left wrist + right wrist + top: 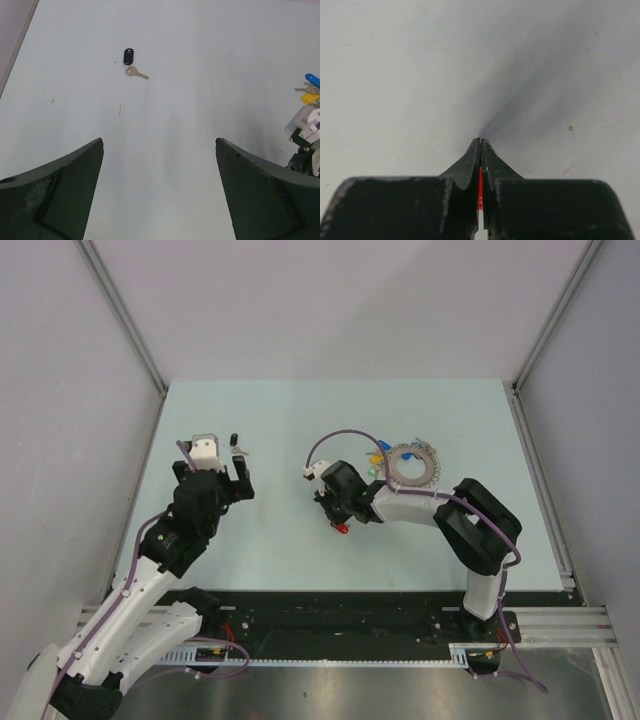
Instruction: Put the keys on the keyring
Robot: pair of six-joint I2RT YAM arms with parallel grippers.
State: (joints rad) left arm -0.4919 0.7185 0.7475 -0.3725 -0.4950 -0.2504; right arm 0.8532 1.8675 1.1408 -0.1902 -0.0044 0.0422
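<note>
Clenched at the bottom centre of the right wrist view, the right jaws sit empty above the red-headed key point(480, 190), low over the desk point(280, 420). Left jaws hang spread and empty, centre left in the top view. Right of centre lies the keyring point(413, 465), near the clenched jaws. Pickup is still to come; then the key must reach the ring's wire, probably with the left jaws steadying it.

Left gripper point(160, 142) wide, right gripper point(480, 143) tight (fingertips together).
</note>
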